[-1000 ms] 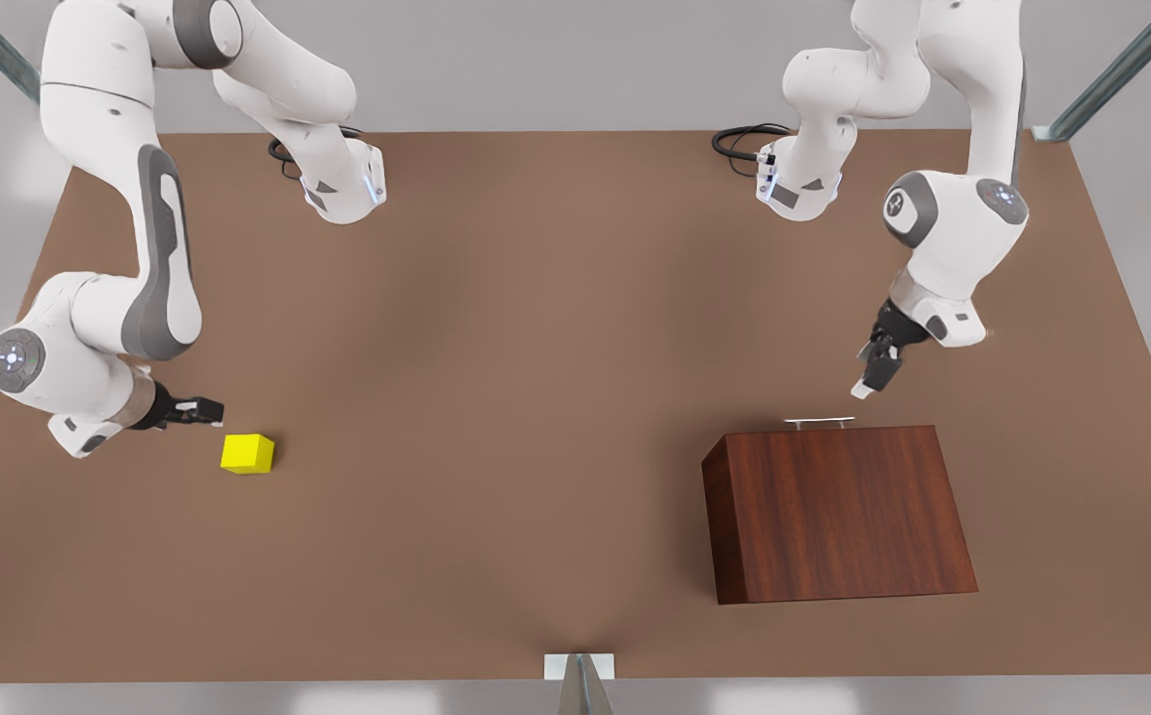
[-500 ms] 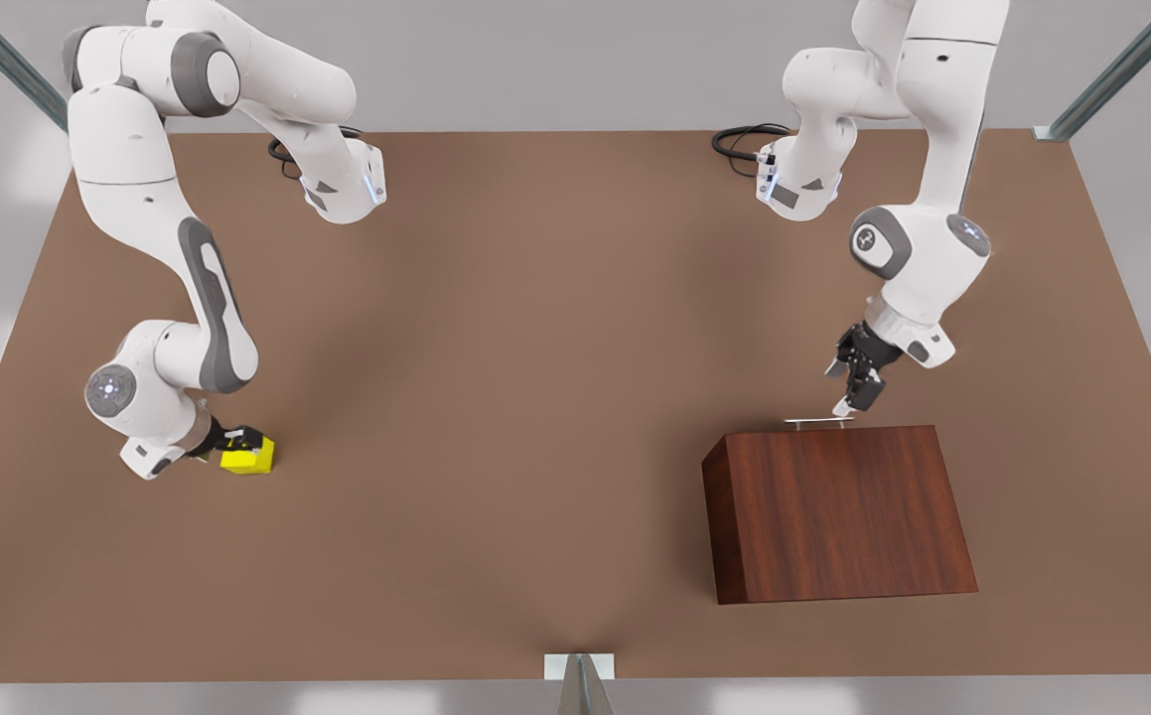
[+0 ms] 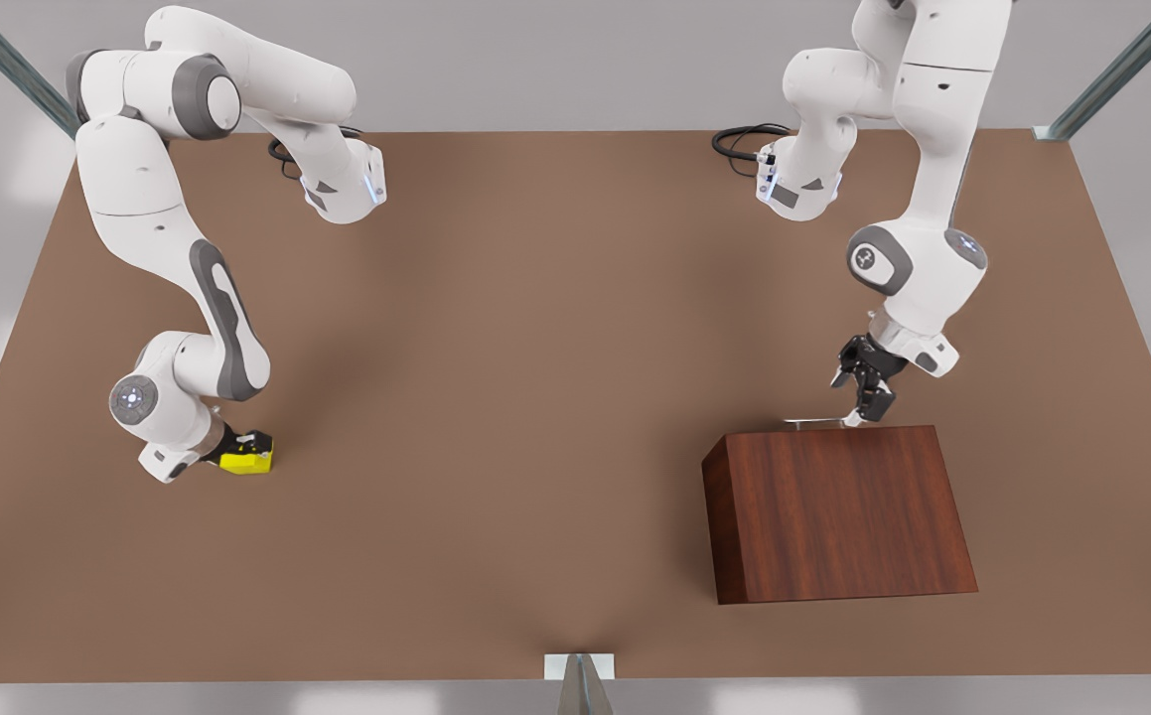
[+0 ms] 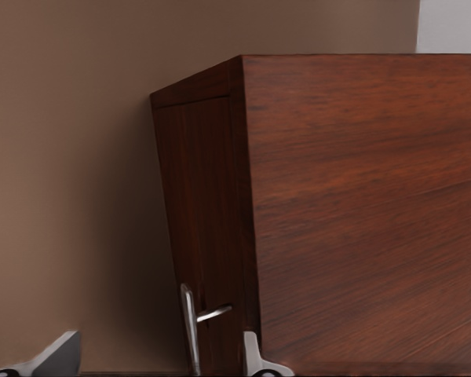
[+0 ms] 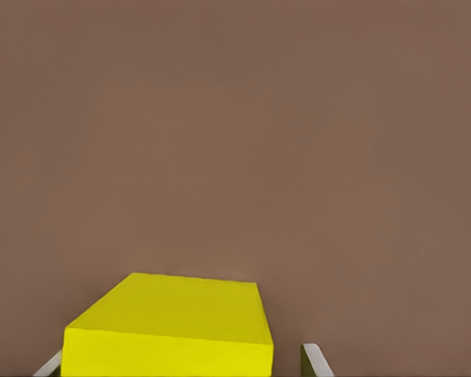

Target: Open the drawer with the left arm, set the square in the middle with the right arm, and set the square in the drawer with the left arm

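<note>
The yellow square (image 3: 249, 461) lies on the table at the front view's left. My right gripper (image 3: 243, 443) is down over it, open, with one finger on each side. In the right wrist view the square (image 5: 169, 334) sits between the fingertips (image 5: 315, 362), with a small gap on one side. The dark wooden box (image 3: 838, 511) stands at the front view's right, its drawer (image 4: 208, 220) shut. My left gripper (image 3: 855, 415) is open at the silver handle (image 3: 818, 422). In the left wrist view the handle (image 4: 190, 330) stands between the two fingers (image 4: 51, 359).
The brown tabletop (image 3: 535, 397) stretches between the square and the box. Both arm bases (image 3: 342, 189) stand at the far edge. A small metal bracket (image 3: 580, 667) sits at the near edge.
My right gripper has moved from beside the square to straddle it. My left gripper has come down and toward the box, reaching the handle.
</note>
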